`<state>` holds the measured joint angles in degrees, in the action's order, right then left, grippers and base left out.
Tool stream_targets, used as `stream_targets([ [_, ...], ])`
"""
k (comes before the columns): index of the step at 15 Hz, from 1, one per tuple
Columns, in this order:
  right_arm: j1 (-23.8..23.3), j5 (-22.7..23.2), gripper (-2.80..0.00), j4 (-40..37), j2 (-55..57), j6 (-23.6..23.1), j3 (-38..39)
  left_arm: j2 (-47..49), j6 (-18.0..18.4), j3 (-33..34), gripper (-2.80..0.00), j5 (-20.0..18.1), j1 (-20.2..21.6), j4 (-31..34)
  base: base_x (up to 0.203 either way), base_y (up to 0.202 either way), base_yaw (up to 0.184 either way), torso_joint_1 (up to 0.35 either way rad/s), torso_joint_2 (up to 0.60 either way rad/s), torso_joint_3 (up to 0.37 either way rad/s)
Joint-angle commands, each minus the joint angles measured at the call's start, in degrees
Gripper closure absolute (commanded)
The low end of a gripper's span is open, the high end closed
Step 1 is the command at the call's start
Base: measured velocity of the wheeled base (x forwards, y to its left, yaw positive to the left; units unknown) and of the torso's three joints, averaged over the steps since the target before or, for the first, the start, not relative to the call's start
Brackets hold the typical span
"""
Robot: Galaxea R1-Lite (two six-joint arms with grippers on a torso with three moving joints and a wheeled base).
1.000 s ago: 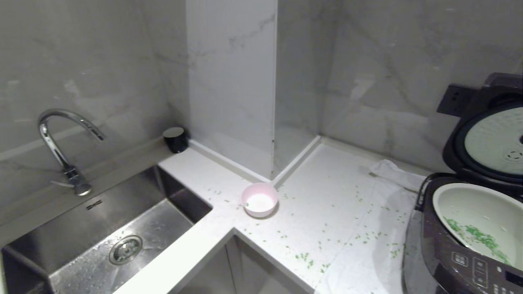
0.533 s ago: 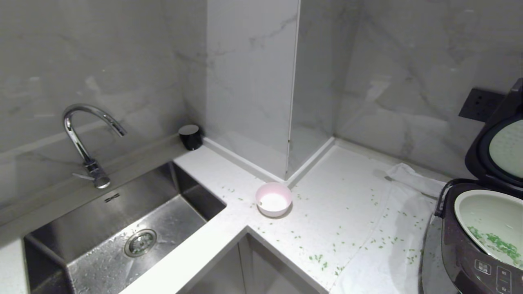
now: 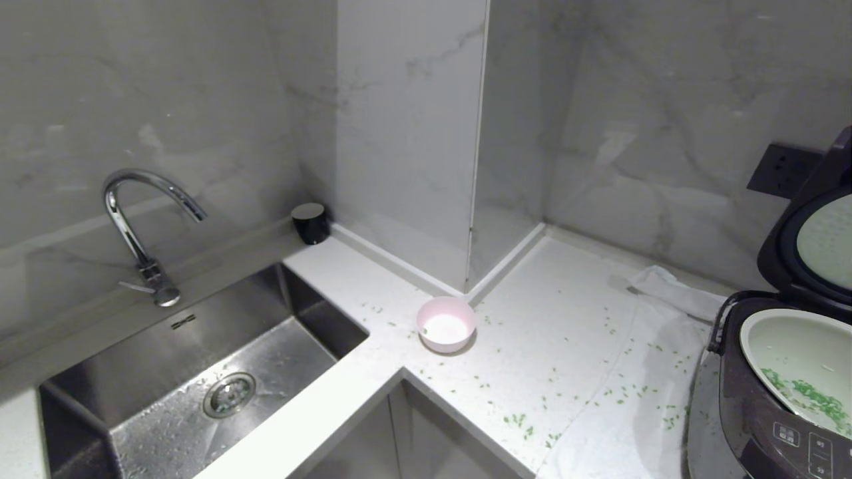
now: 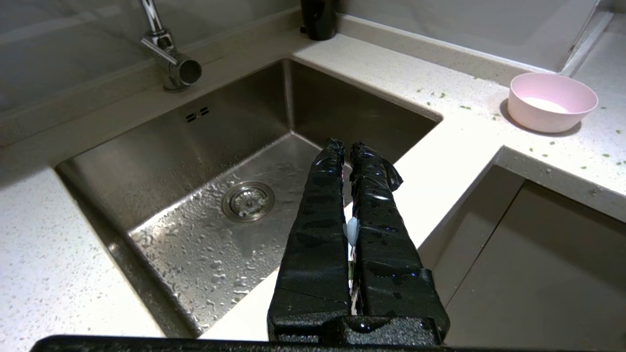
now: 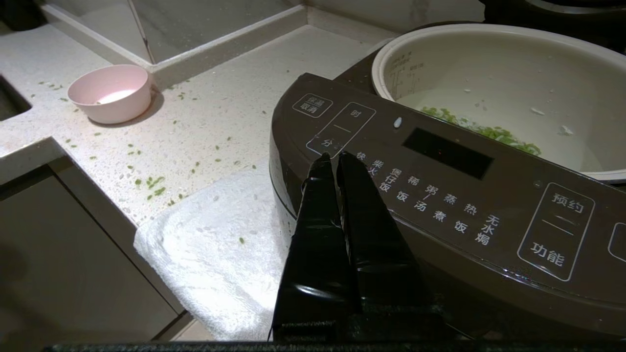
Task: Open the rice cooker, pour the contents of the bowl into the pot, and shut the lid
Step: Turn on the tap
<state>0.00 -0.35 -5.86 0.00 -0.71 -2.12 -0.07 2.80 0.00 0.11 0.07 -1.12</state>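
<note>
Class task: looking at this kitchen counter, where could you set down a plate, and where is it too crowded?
Free: the counter between the pink bowl and the white towel, though green bits litter it; also the strip between sink and bowl. Crowded: the right end, taken by the towel and the open rice cooker.

The rice cooker point(image 3: 772, 412) and its lid point(image 3: 809, 239) run past the head view's edge.
</note>
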Motion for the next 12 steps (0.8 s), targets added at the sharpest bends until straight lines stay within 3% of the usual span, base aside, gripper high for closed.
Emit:
stream_targets([
  [1,0.0,0.0,0.0,-0.02,0.0,0.0,0.01,-0.1,-0.08,0.42,0.0,0.07,0.01,-0.02,0.0,0.0,0.0,0.0,0.0,0.0],
  [12,0.0,0.0,0.0,-0.02,0.0,0.09,0.01,-0.1,-1.22,0.44,0.0,0.1,0.01,-0.07,0.0,0.0,0.0,0.0,0.0,0.0],
])
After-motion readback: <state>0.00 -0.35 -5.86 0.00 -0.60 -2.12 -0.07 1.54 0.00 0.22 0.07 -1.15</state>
